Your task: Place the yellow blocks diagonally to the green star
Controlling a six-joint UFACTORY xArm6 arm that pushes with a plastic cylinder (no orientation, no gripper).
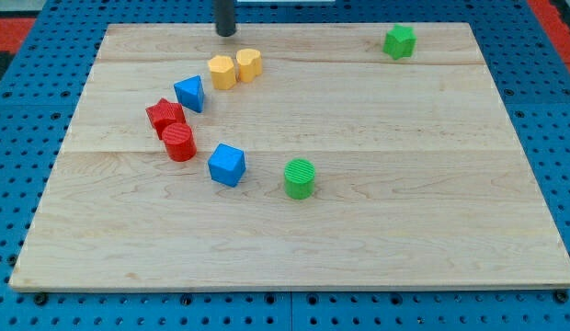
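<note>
One camera view, looking down across the wooden desk (359, 211). My landmark is the green star (400, 41), sitting alone near the view's top right corner of the desk.

Far off to the view's left of that star, the two yellow blocks sit side by side, touching or nearly so: the yellow block on the left (222, 72) and the yellow block on the right (249, 64), the left one roughly hexagonal, the right one heart-shaped. They lie a little lower in the view than the star, almost level with it.

My tip (227, 34) stands just above the left yellow block, near it but not touching, well to the view's left of the star. There is no claw on this arm, only the rod, so no open or closed state to call.

Further left and below the star: a blue block (190, 93), a red star (165, 116), a red cylinder (179, 142), another blue cube (227, 165), and a green cylinder (301, 178).
</note>
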